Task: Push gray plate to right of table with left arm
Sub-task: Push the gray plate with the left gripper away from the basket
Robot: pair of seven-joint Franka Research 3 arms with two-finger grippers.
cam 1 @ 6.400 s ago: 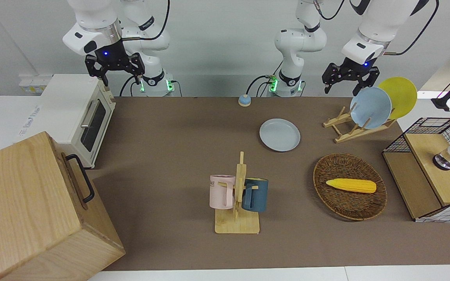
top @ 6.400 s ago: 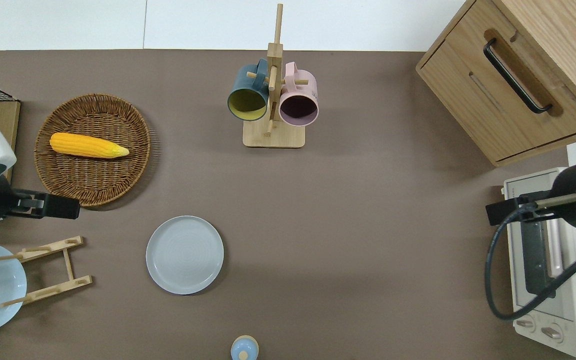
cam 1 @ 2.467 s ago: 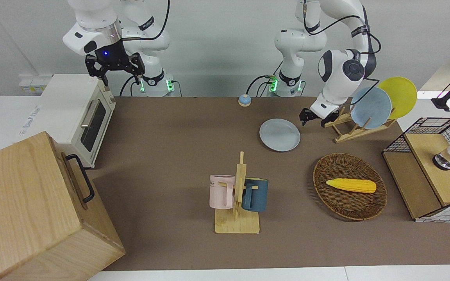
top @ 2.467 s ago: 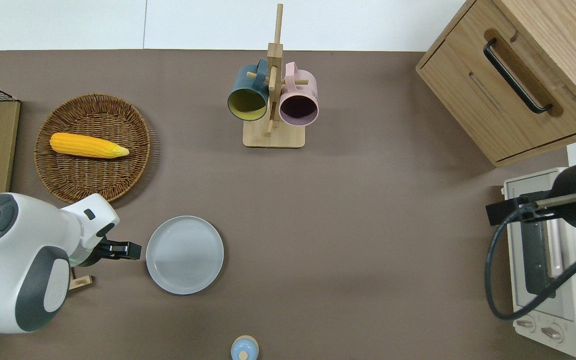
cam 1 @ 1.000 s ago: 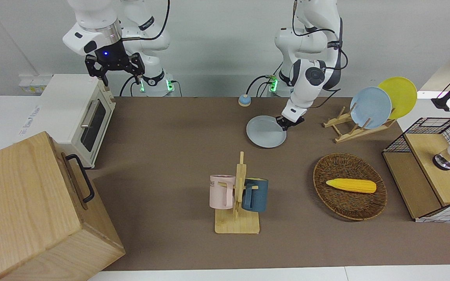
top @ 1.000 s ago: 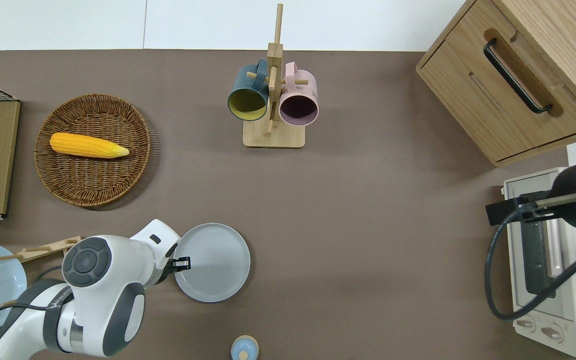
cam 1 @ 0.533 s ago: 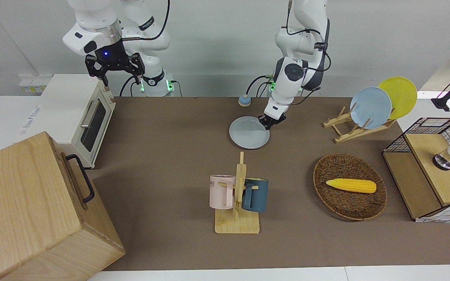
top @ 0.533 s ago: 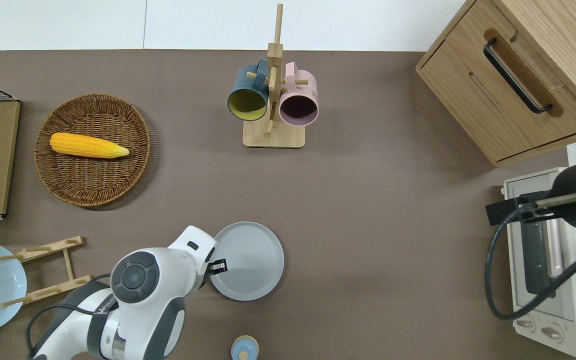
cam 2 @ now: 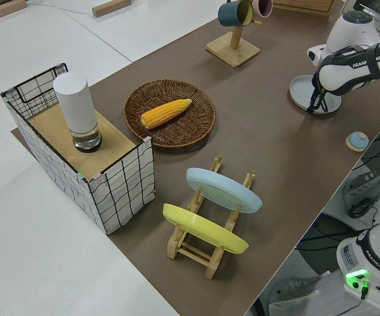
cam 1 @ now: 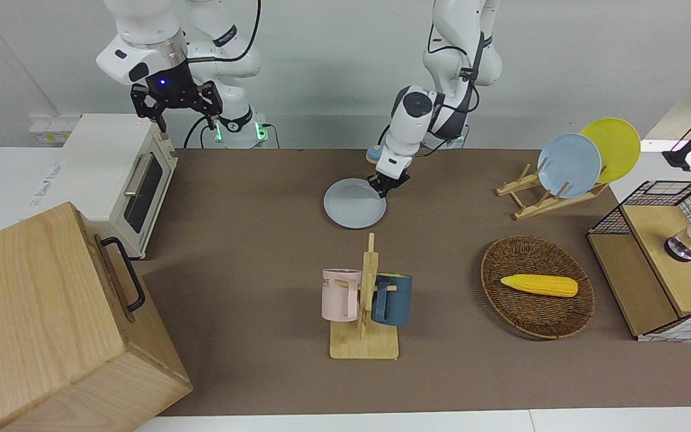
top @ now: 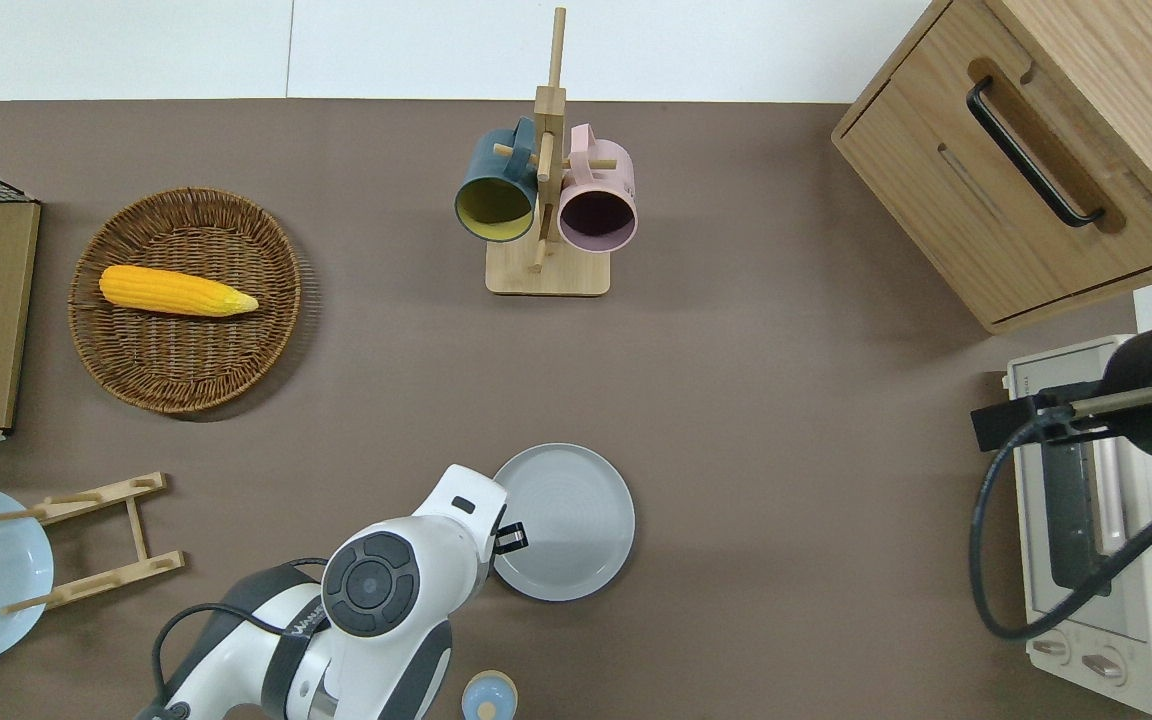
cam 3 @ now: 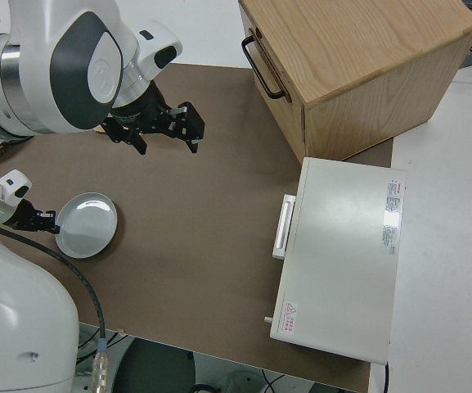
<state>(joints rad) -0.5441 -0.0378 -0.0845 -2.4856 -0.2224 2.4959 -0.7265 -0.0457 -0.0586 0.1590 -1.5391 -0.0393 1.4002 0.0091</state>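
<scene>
The gray plate (cam 1: 354, 204) lies flat on the brown table (cam 1: 249, 240), near its middle and nearer to the robots than the mug rack. It also shows in the overhead view (top: 566, 522), the left side view (cam 2: 307, 91) and the right side view (cam 3: 87, 225). My left gripper (cam 1: 383, 189) is low at the table, against the plate's rim on the side toward the left arm's end; the overhead view (top: 509, 540) shows the same contact. My right gripper (cam 1: 176, 117) is open and its arm is parked.
A mug rack (cam 1: 366, 300) holds a pink and a dark blue mug. A wicker tray (cam 1: 537, 312) holds corn. A dish rack (cam 1: 537, 201) holds a sky-blue and a yellow plate. A small blue bell (cam 1: 374, 155), toaster oven (cam 1: 129, 180) and wooden cabinet (cam 1: 51, 324) also stand here.
My left gripper came down beside the plate and has slid it across the table toward the right arm's end. The right arm has not moved.
</scene>
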